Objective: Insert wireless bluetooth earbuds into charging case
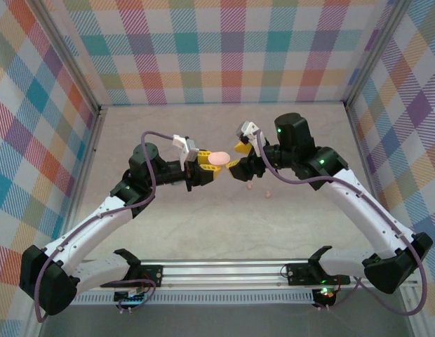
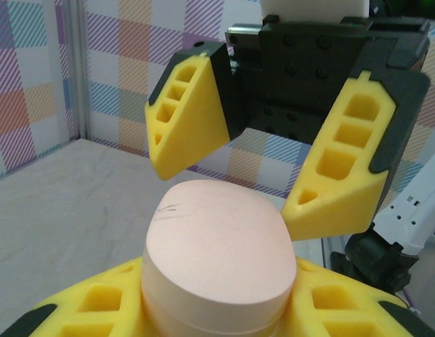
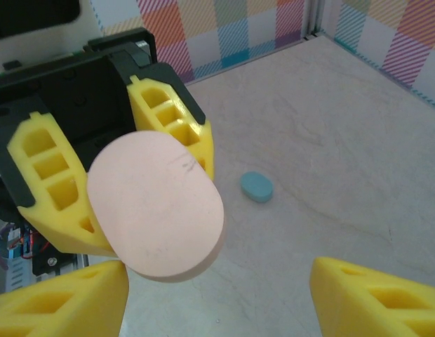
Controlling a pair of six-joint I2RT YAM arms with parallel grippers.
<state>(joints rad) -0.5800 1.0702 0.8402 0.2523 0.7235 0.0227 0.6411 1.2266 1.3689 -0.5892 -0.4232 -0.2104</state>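
Left hand (image 1: 209,170): clamped on a salmon-pink case (image 2: 217,246), with ribbed yellow plastic fingers (image 2: 84,305) pressing both of its sides. The case is a smooth matte oval puck with a seam low on its side and a faint scuff on top. It's held up off the worktop (image 1: 168,133), flat face up.

Right hand: spread wide, holding nothing, fingers flanking the case's end, apart from it.

Two tiny pink buds (image 1: 250,187) lie on the pale marbled worktop just nearside of the right hand. A small blue oval (image 3: 256,187) lies flat below the hands; case or bud, can't tell.

Checked walls (image 1: 224,49) stand well back on three sides, with open worktop behind the hands.
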